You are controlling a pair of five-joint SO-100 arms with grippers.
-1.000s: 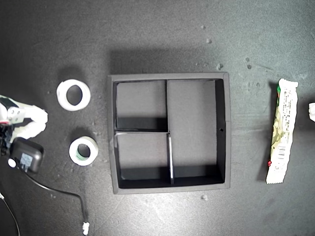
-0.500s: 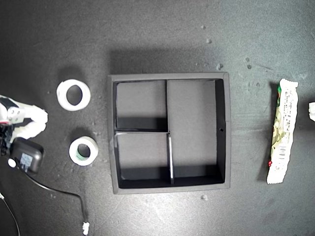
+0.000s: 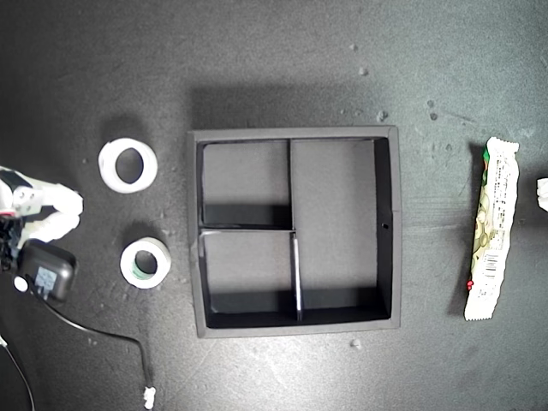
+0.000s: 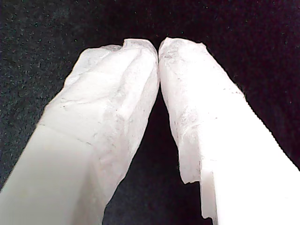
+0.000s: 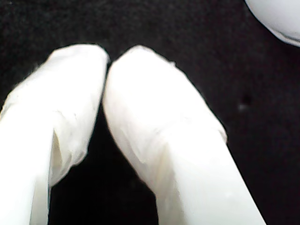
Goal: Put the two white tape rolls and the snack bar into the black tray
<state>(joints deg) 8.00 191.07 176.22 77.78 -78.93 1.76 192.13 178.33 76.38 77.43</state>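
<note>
The black tray [image 3: 390,227] sits mid-mat with nothing in its compartments. Towards the exterior view's left lie two white tape rolls: an all-white one [image 3: 128,165] and, nearer the front, one with a greenish core [image 3: 145,262]. The snack bar [image 3: 492,229] lies lengthwise near the exterior view's right. My first gripper [image 4: 158,47] is shut over bare mat, holding nothing. My second gripper [image 5: 105,61] is shut too and holds nothing, with a rounded white edge [image 5: 279,16] just beyond it. A white-wrapped arm [image 3: 43,214] rests at the exterior view's left edge, and a sliver of another [image 3: 542,193] shows at its right edge.
A black power adapter [image 3: 47,270] lies by the arm at the exterior view's left, its cable [image 3: 128,342] trailing to a white plug [image 3: 150,396] at the front. Small white crumbs [image 3: 355,344] dot the dark mat.
</note>
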